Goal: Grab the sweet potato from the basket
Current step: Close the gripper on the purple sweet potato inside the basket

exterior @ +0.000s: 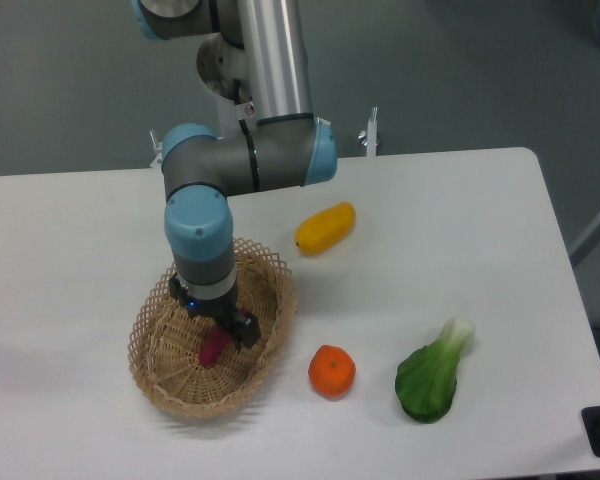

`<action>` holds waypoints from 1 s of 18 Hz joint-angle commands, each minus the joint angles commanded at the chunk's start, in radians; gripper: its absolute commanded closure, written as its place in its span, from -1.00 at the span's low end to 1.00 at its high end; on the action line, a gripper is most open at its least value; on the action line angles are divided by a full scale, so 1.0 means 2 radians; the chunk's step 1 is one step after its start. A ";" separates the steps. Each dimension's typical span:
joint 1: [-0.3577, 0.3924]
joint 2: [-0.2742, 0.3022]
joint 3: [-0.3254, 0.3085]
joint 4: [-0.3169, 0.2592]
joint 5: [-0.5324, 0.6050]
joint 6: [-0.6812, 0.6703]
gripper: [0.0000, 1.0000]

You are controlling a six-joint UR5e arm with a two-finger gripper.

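Sweet potato [213, 349] lies on the floor of the basket [152, 362], and you can see only its lower magenta end, because the gripper [216, 322] sits right over it. The fingers are apart, not yet clamped on the tuber. Judge this as the grasp step, with the lift not yet begun. Next you need a firm close across the slim body, then a straight rise clear of the lacy rim. Outside the basket lie a yellow fruit [325, 228], an orange [332, 370] and a bok choy [432, 374].
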 joint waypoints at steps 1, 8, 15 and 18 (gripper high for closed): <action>0.000 0.000 -0.002 0.000 0.002 0.008 -1.00; 0.000 -0.008 -0.002 0.001 0.010 0.015 -1.00; 0.000 -0.007 0.002 0.004 0.018 0.017 0.31; 0.000 -0.004 0.004 0.005 0.018 0.020 0.46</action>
